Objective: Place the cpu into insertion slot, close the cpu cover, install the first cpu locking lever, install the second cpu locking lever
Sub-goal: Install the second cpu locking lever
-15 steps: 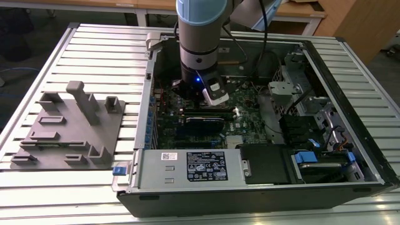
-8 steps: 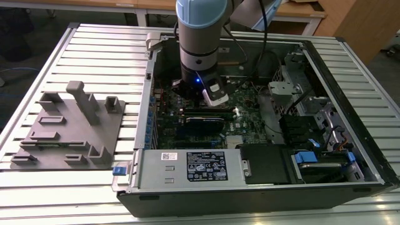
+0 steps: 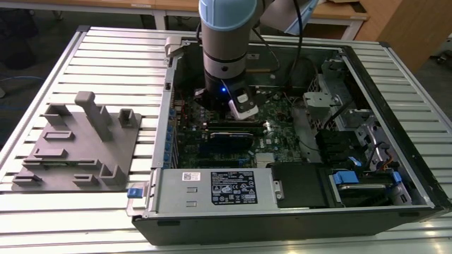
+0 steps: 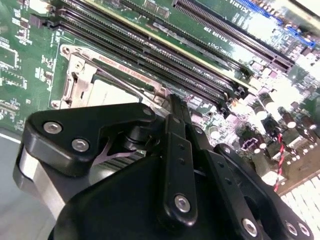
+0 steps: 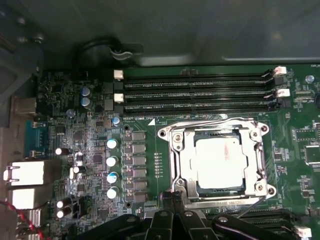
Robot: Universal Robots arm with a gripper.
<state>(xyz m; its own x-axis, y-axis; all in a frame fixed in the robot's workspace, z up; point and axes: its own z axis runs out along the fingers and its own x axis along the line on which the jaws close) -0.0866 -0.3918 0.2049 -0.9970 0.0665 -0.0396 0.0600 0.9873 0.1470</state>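
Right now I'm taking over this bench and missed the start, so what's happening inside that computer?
A robot arm is reaching down into an open computer case, its gripper right at the edge of the processor socket. In the first wrist view the cpu lies in the insertion slot, and the cpu cover looks folded down around it. A thin locking lever runs beside the socket; whether it is latched I can't tell.
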